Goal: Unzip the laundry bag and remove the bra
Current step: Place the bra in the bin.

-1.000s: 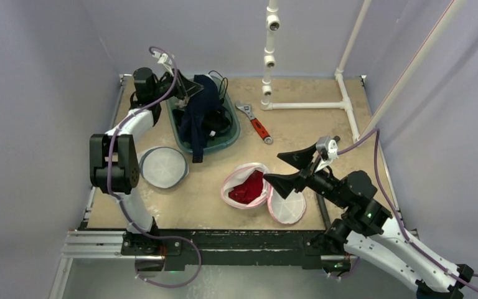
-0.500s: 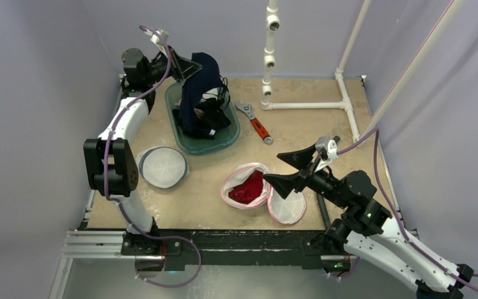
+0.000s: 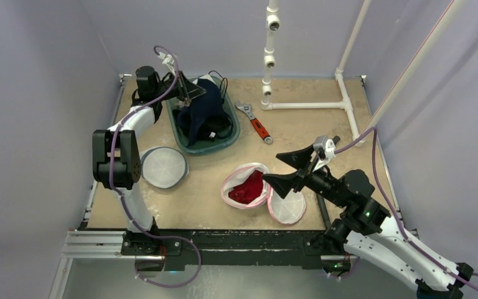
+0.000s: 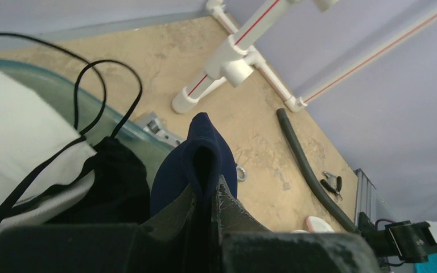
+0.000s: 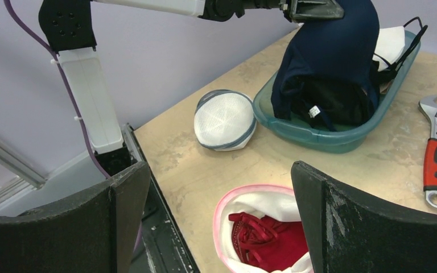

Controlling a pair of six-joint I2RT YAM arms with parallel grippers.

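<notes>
My left gripper (image 3: 190, 92) is shut on a navy garment (image 3: 204, 107) and holds it over the teal basin (image 3: 223, 142); the garment's lower part rests in the basin. In the left wrist view the navy fabric (image 4: 202, 149) is pinched between the jaws. A pink-rimmed white laundry bag (image 3: 231, 180) lies open at the table's middle with a red bra (image 3: 248, 187) inside. My right gripper (image 3: 275, 168) is open and empty, above and just right of that bag. The right wrist view shows the bag (image 5: 249, 206) and the red bra (image 5: 268, 239) between its fingers.
A blue-rimmed round laundry bag (image 3: 163, 167) lies closed left of the pink one. The basin also holds black and white garments (image 4: 17, 131). A red-handled wrench (image 3: 258, 126) lies right of the basin. A white pipe frame (image 3: 305, 104) stands at the back right.
My left gripper raised the navy garment high above the basin, then lowered it again, so the garment now bunches inside the basin. The right arm barely moved.
</notes>
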